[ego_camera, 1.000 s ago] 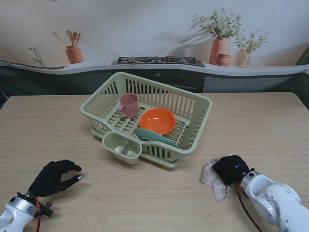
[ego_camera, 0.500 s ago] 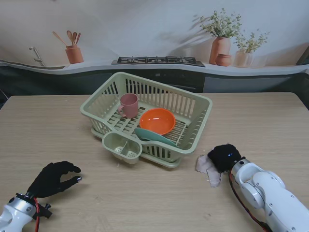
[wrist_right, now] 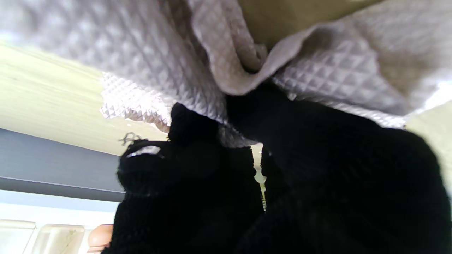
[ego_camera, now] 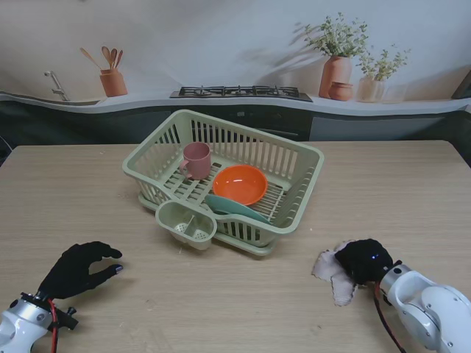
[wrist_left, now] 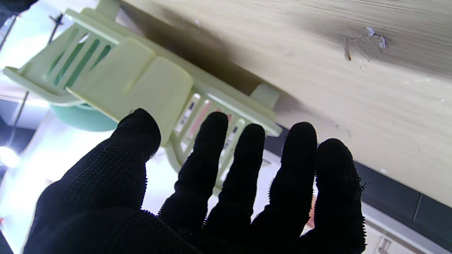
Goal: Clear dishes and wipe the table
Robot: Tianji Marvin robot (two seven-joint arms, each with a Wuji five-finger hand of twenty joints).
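Grey quilted cloth (ego_camera: 330, 271) lies bunched on wooden table (ego_camera: 221, 309), right of green dish rack (ego_camera: 294, 158) (dishes inside), right hand (ego_camera: 363, 260) clenched on it. Left hand (ego_camera: 77, 269) near me, fingers apart, grasping nothing.

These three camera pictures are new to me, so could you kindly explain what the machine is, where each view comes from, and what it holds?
It is a two-armed robot with black-gloved five-finger hands. The wide picture looks down from its stand onto a wooden table. There a green dish rack holds a pink cup, an orange bowl and a teal dish. The other two come from wrist cameras and appear upside down. The left hand is open, holding nothing, its fingers pointing toward the rack. The right hand is on a grey cloth, bunching it against the table.
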